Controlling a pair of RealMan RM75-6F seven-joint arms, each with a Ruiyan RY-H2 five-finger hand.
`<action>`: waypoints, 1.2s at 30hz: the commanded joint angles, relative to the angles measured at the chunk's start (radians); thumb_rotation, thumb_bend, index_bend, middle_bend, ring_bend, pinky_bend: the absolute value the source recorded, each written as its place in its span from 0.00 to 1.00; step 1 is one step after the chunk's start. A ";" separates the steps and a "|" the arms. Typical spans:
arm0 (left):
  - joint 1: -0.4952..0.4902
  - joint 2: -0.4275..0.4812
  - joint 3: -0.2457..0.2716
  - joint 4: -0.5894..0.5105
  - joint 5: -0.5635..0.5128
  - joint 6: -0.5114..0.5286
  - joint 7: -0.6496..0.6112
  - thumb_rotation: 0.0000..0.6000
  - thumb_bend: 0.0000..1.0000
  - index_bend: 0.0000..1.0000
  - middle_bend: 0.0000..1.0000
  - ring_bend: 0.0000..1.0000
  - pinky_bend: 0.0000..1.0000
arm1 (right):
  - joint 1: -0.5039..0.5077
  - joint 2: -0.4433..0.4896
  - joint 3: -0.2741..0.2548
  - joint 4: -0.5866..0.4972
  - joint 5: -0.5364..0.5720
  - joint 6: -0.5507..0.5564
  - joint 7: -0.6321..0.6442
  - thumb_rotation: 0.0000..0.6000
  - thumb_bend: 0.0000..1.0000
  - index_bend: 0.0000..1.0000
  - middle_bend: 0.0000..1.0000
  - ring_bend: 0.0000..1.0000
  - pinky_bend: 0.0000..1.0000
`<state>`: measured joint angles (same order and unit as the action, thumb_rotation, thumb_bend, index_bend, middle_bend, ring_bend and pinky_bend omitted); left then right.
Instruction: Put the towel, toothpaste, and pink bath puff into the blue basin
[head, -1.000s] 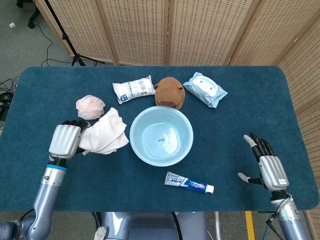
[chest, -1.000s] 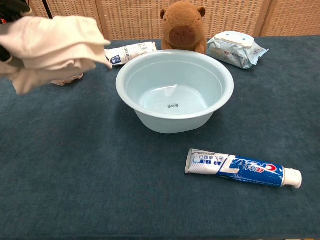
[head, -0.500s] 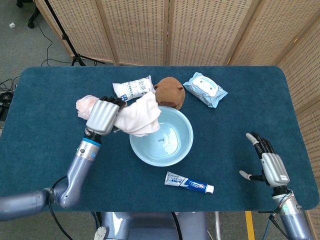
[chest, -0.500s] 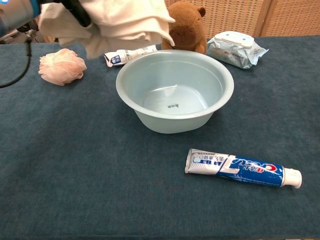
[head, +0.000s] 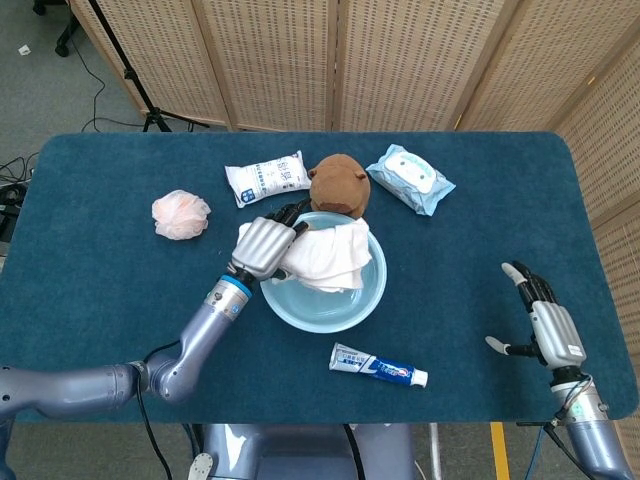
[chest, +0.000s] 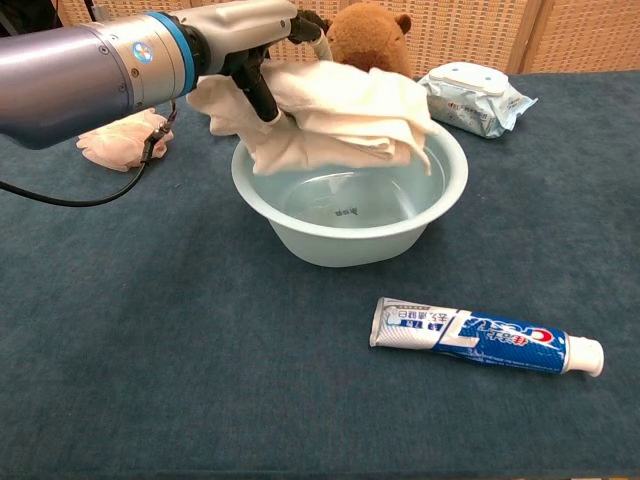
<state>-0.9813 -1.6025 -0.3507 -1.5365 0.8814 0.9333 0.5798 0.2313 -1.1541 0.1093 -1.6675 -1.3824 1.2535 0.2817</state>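
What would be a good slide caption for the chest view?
Left hand holds the white towel over the blue basin; toothpaste lies in front.

Probably lab: folding screens (head: 330, 60), tripod (head: 125, 70).

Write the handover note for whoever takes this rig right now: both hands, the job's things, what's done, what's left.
Left hand holds the towel over the basin; the towel hangs into the bowl, not released yet.
Right hand is open, holding nothing, at the table's right edge.
Toothpaste lies on the table in front of the basin.
Bath puff sits on the table to the basin's left.
Done: nothing is fully in yet.
Left: let go of the towel in the basin, then put in the toothpaste and the puff.
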 joint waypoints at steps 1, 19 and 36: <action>-0.009 0.011 0.008 0.001 -0.010 -0.001 -0.011 1.00 0.20 0.10 0.00 0.00 0.14 | 0.002 -0.002 -0.002 0.000 0.000 -0.005 -0.003 1.00 0.13 0.00 0.00 0.00 0.00; 0.206 0.268 0.158 -0.301 0.129 0.172 -0.140 1.00 0.20 0.03 0.00 0.00 0.07 | 0.004 -0.008 -0.011 -0.014 -0.009 -0.003 -0.065 1.00 0.13 0.00 0.00 0.00 0.00; 0.560 0.390 0.394 -0.360 0.404 0.498 -0.242 1.00 0.22 0.03 0.00 0.00 0.07 | 0.009 -0.037 -0.045 -0.075 -0.034 0.005 -0.270 1.00 0.13 0.00 0.00 0.00 0.00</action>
<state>-0.4371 -1.2101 0.0314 -1.9087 1.2711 1.4175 0.3520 0.2393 -1.1870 0.0696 -1.7347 -1.4172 1.2608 0.0274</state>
